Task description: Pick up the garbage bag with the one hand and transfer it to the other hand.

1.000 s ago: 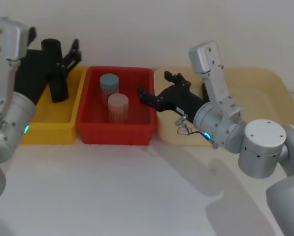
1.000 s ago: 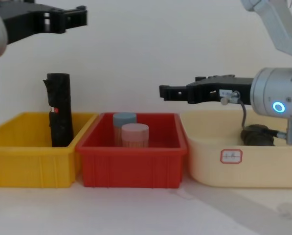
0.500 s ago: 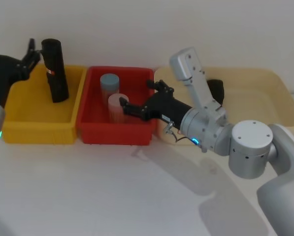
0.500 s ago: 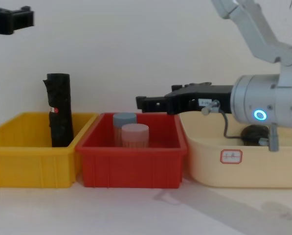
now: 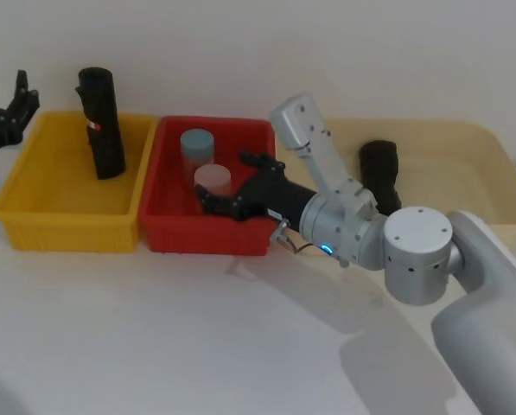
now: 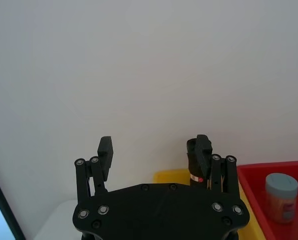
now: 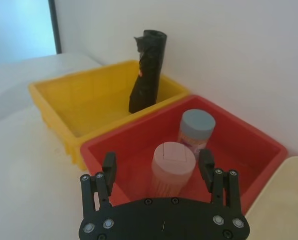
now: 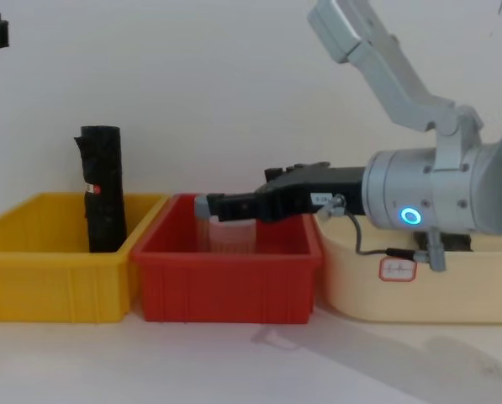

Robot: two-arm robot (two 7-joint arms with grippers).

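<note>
Because it is wound crinkly plastic, the garbage bag (image 5: 379,169) should prove light, squashy and slick; grip across its middle. Nearest, the right claw (image 5: 226,180) hovers empty and wide over the jars (image 5: 197,143) in the red bin (image 5: 206,240). Farther back, the garbage bag stands in the yellow bin; the left claw (image 6: 153,150), open and empty, hangs left of the yellow bin (image 5: 67,233).

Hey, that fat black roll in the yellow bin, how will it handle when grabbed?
The garbage bag is rolled matte plastic, so probably squashy, grippy and light for its bulk. Being cylindrical and standing upright in the yellow bin, it may tip if nudged.
</note>
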